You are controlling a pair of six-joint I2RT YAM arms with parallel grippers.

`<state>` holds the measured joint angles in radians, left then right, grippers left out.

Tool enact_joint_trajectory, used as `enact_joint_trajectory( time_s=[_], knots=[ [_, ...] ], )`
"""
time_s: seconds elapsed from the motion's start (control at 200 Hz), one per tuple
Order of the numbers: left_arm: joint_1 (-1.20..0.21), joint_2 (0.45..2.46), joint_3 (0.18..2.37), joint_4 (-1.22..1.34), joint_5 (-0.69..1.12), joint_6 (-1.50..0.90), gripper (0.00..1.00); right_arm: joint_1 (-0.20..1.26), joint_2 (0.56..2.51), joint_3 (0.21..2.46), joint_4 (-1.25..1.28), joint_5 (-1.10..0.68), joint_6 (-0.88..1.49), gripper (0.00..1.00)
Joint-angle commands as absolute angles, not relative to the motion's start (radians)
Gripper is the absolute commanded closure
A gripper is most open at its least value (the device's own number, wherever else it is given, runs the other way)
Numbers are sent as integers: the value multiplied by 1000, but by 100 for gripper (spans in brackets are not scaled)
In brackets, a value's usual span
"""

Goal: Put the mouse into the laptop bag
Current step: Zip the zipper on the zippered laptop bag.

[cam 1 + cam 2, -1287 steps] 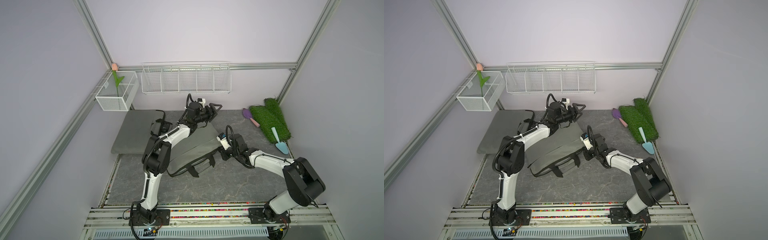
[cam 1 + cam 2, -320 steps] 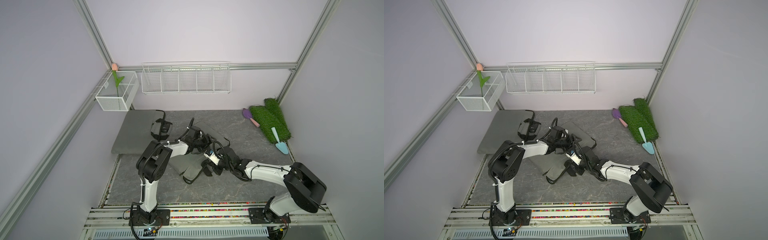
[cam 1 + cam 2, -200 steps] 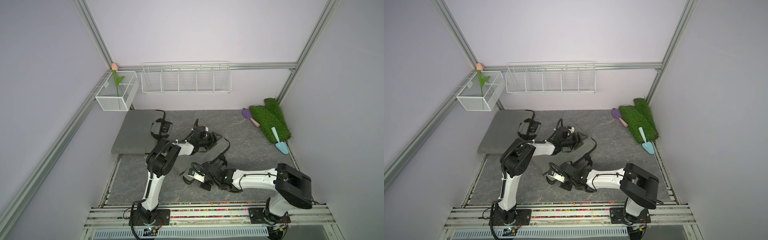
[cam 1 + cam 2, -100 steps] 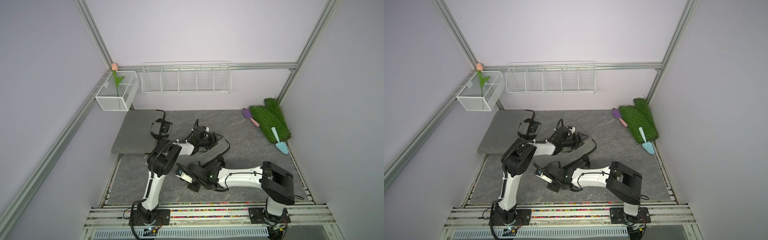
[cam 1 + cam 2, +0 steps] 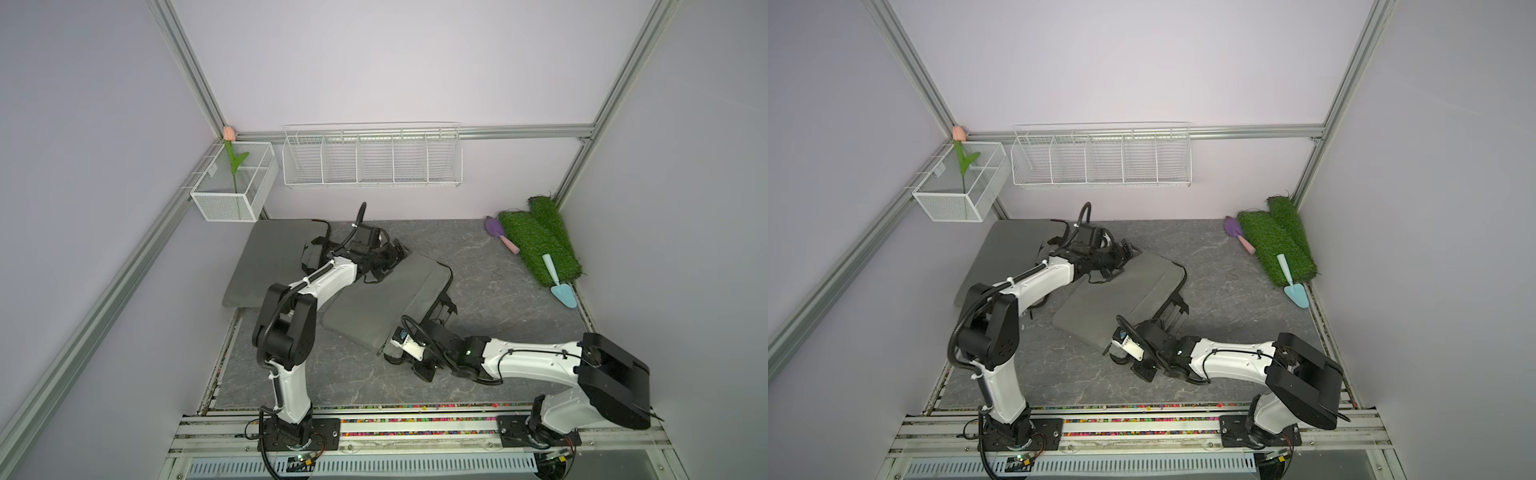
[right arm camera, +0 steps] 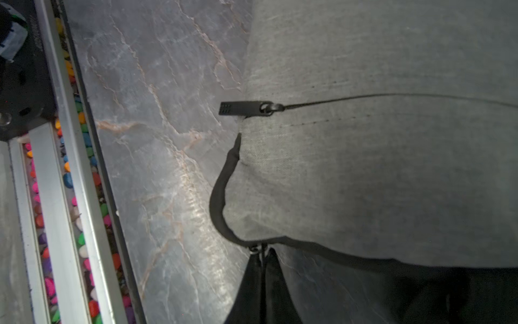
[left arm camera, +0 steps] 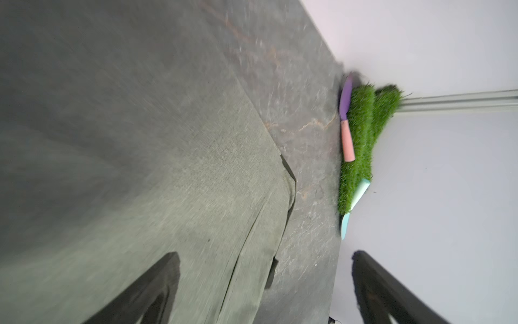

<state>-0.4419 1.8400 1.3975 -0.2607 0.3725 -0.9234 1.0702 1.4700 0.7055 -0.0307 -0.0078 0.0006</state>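
**Hidden or unclear**
- The mouse shows in no view, so its position relative to either gripper cannot be told.
- The bag (image 5: 386, 299) lies flat on the floor (image 5: 478, 270) between the two arms.
- In both top views the left arm covers the bag's far end and the right wrist covers its near corner.
- The left wrist view is blurred. The bag fills most of it and is cut off by the frame.

**Left gripper** (image 5: 390, 262)
- The jaws stand wide apart above the bag's far end.
- In the wrist view one finger (image 7: 151, 289) sits over the fabric and the other is beyond the bag's edge.
- Whether it touches the fabric cannot be told.

**Right gripper** (image 6: 262, 261)
- The jaws are pressed together on the zip pull (image 6: 254, 249) at the bag's near corner, where the black piping curves round.
- Only the pull's ring shows. The tab is hidden between the fingers.
- A second pull (image 6: 244, 108) lies loose at the bag's edge, apart from this gripper.
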Motion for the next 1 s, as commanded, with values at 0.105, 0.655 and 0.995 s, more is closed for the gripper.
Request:
enact_joint_trajectory(
  time_s=[0.105, 0.655, 0.995],
  knots=[
    [-255, 1754, 1201, -381, 305, -809, 4, 945, 1386, 629, -5, -60, 3, 93],
    [-245, 1605, 965, -432, 124, -721, 5, 728, 1392, 620, -39, -77, 64, 93],
    [-307, 1742, 876, -144, 298, -762, 6, 776, 1419, 604, -2, -57, 97, 93]
  ],
)
